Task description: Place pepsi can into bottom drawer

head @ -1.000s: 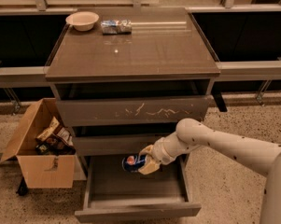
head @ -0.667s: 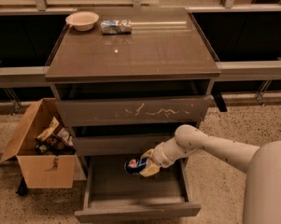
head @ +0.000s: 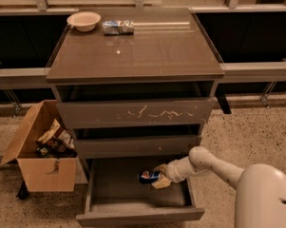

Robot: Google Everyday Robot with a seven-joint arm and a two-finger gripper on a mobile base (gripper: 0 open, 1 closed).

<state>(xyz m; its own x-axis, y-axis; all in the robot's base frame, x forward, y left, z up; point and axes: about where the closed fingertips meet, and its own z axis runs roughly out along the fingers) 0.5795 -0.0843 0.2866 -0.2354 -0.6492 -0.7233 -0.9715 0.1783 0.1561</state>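
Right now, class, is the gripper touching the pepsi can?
Touching. The camera view shows the gripper clasping the right end of the pepsi can, with no gap between them, inside the open bottom drawer.

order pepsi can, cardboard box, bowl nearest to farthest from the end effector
The end effector is over the open bottom drawer.
1. pepsi can, in its grip
2. cardboard box, low left
3. bowl, back left on the cabinet top

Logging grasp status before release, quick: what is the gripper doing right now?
The gripper: closed on the pepsi can, holding it inside the open bottom drawer.
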